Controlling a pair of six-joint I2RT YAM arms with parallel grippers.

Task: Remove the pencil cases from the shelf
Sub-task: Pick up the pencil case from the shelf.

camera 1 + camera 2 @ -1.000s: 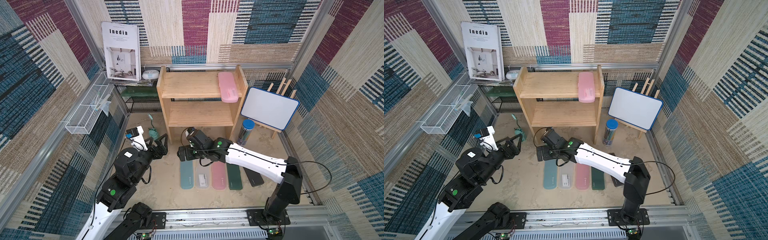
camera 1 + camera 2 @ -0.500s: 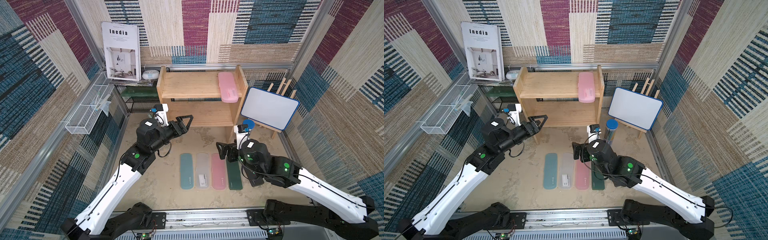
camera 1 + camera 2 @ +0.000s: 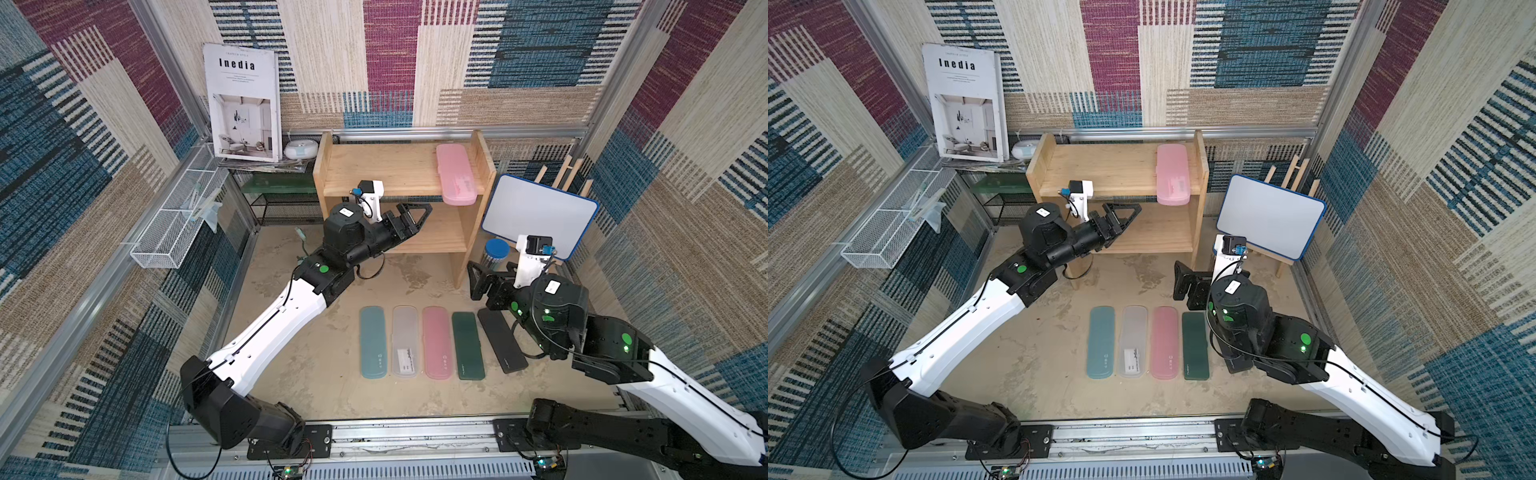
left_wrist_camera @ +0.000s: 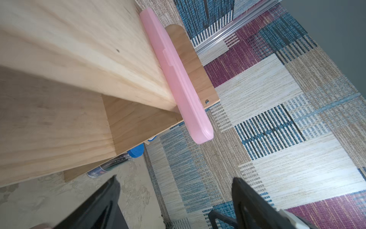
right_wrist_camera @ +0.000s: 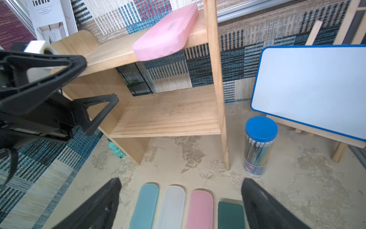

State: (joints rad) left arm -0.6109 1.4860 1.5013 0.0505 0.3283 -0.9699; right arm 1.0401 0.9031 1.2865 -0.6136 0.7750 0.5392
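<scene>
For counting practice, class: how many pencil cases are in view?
6. A pink case on the top tier of the shelf; five in a row on the floor: blue, white, second pink, green, black. None seems hidden.

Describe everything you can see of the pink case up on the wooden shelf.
The pink case is a long, flat, round-cornered box of cloudy pink plastic, shut. It lies flat on the top board of the wooden shelf, beside a side panel, its near end jutting past the front edge. Nothing grips it.
</scene>
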